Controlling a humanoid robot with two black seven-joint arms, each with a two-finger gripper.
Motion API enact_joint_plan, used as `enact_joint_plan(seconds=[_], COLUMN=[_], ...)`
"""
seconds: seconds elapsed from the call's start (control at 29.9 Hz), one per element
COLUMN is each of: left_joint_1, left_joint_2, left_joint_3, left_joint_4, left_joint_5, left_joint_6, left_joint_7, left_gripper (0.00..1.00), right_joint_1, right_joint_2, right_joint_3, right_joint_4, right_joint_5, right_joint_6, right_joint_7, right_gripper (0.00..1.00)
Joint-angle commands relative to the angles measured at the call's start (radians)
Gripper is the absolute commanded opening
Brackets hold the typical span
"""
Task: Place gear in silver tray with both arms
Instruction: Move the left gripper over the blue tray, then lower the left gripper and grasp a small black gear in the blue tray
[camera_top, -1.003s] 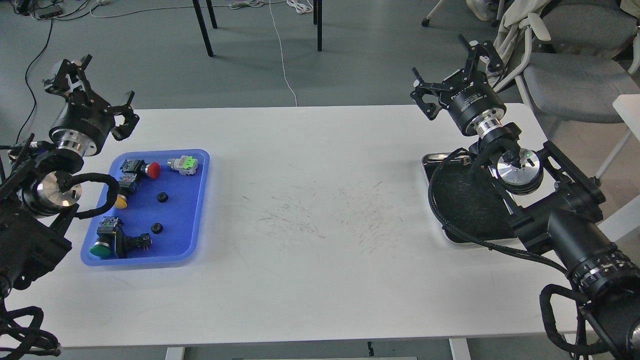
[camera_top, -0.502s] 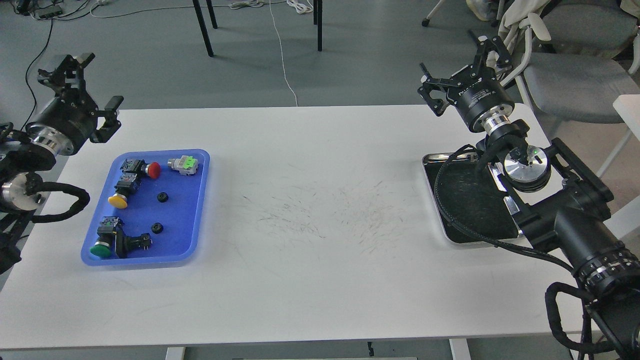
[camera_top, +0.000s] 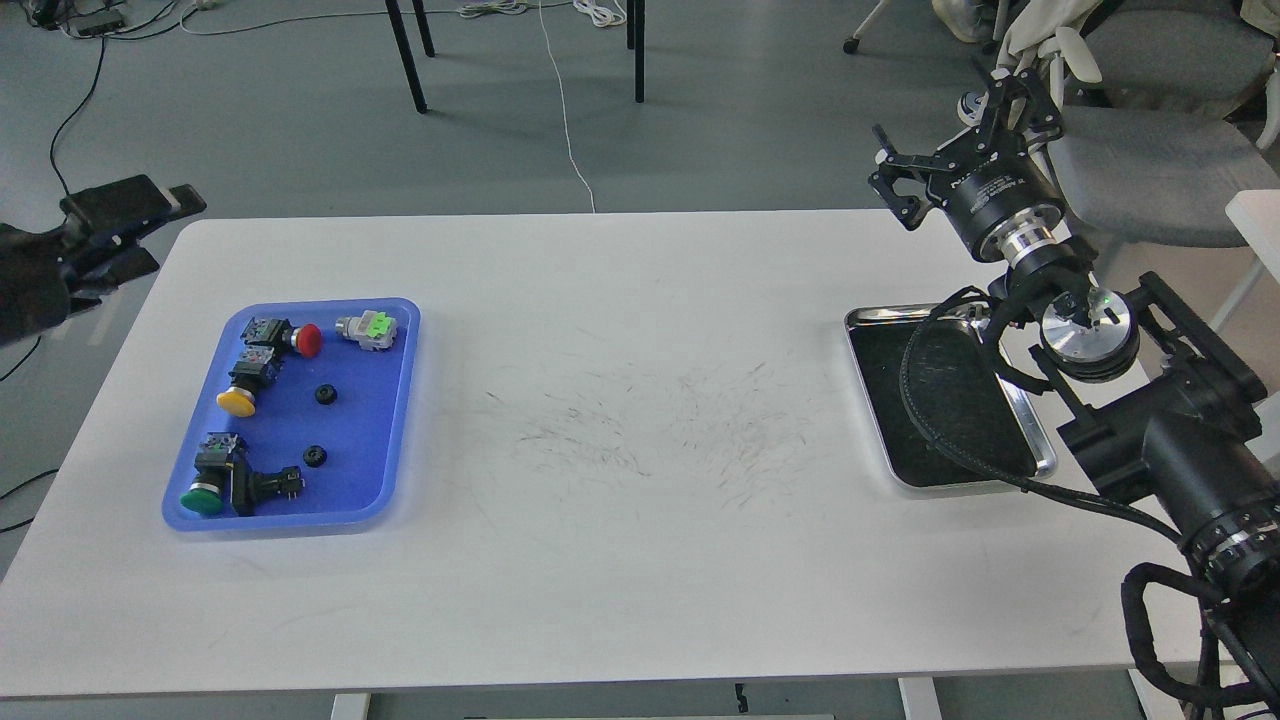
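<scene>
Two small black gears (camera_top: 324, 394) (camera_top: 314, 456) lie in the blue plastic tray (camera_top: 395, 400) at the table's left. The silver tray (camera_top: 905, 314) sits at the right, its dark inside empty, with my right arm's cable crossing over it. My right gripper (camera_top: 955, 135) is open and empty, raised above the table's far right edge, behind the silver tray. My left arm shows only as a dark blurred end (camera_top: 120, 215) at the left edge, beyond the table's corner; its fingers cannot be told apart.
The blue tray also holds push-button switches with red (camera_top: 306, 340), yellow (camera_top: 235, 402) and green (camera_top: 200, 498) caps and a grey part with a green tab (camera_top: 368, 328). Chairs (camera_top: 1150, 150) stand behind the table's right end.
My left arm has drawn back to the left, mostly out of view. My right arm has moved right and back, uncovering more of the silver tray. The gears have not moved.
</scene>
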Motion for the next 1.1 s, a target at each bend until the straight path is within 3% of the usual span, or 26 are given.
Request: enact_joint_plan(seconds=[0.0, 0.2, 0.3, 0.67, 1.07], left_joint_1=[-0.003, -0.02, -0.024, -0.018, -0.021], left_joint_2=[-0.008, -0.148, -0.253, -0.501, -0.561], left_joint_3=[0.019, 0.022, 0.025, 0.077, 0.182], left_joint_4=[-0.058, -0.003, 0.057, 0.283, 0.406], left_joint_5=[0.246, 0.739, 0.843, 0.855, 0.868], left_joint_6=[0.015, 0.009, 0.007, 0.004, 0.018], left_joint_7=[0.076, 0.111, 0.131, 0.131, 0.117], left_gripper=[0.98, 0.98, 0.98, 0.98, 0.95], right_joint_1=[-0.001, -0.005, -0.008, -0.014, -0.03], right_joint_2=[-0.021, -0.05, -0.055, -0.055, -0.059], right_joint_3=[0.011, 0.013, 0.014, 0.013, 0.004], right_joint_4=[-0.001, -0.007, -0.01, -0.01, -0.006], right_joint_5=[0.0, 0.0, 0.0, 0.0, 0.0], right_joint_6=[-0.001, -0.001, 0.001, 0.001, 0.002], right_joint_7=[0.002, 0.002, 0.002, 0.002, 0.002], right_gripper=[0.99, 0.99, 0.99, 0.99, 0.99])
